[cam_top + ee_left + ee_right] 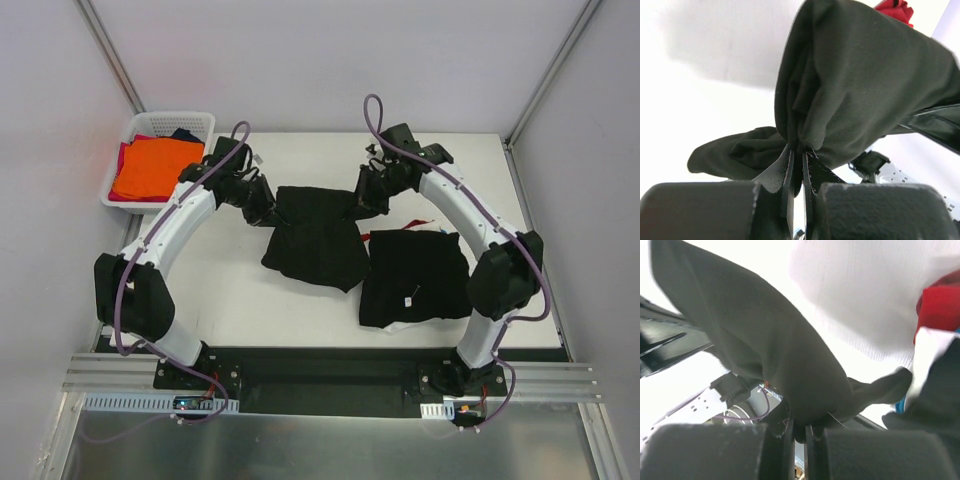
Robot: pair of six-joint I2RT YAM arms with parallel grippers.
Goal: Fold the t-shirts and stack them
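Left gripper (268, 212) and right gripper (368, 205) pinched shut on opposite edges of soft black cloth t-shirt (315, 240), spread between them, lower part trailing beneath onto white tabletop (230, 290), presumably to flatten for folding.

Overhead view: even, diffuse light from above. The white table (230, 290) is bright without glare, shadows beneath the arms are faint and soft, and the black t-shirt (315, 240) shows little fold detail. The metal sheet (320, 445) at the near edge carries a dull sheen. Wrist views: strongly backlit, with the table blown out to white and a soft grey shadow at the left view's upper left. The bases of the left gripper (799, 150) and right gripper (799, 422) are blurred, and the red cloth (940, 305) is out of focus.
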